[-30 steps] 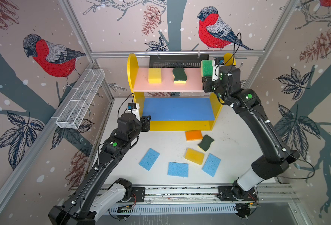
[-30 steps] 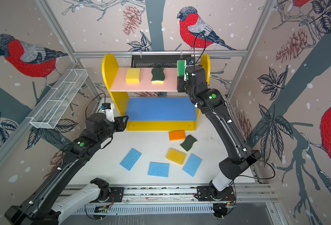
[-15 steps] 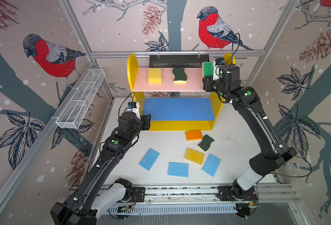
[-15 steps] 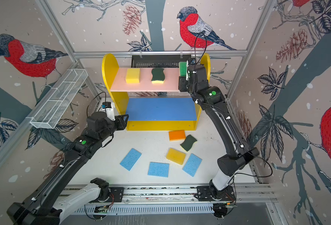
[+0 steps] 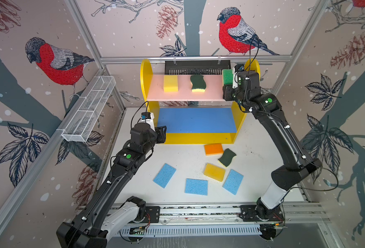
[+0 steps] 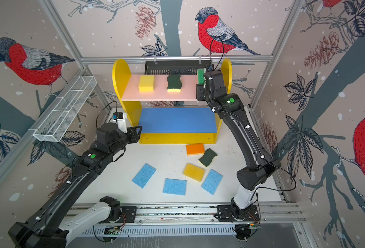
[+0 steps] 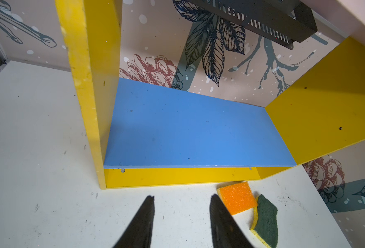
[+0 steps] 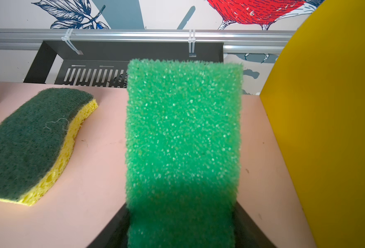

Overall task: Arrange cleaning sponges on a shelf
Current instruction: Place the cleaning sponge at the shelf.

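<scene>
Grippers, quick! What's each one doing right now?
Left gripper: open, holding nothing.
Right gripper: jaws closed on the green sponge.

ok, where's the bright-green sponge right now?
In both top views the bright-green sponge is at the pink upper board's right end, between the right gripper's jaws, beside the wavy dark-green sponge.

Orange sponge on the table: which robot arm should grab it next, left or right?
Left, probably. The left gripper is open and empty, well above the table at the left end of the shelf unit. The right gripper is up at the pink upper board, jaws around the bright-green-topped foam sponge.
</scene>
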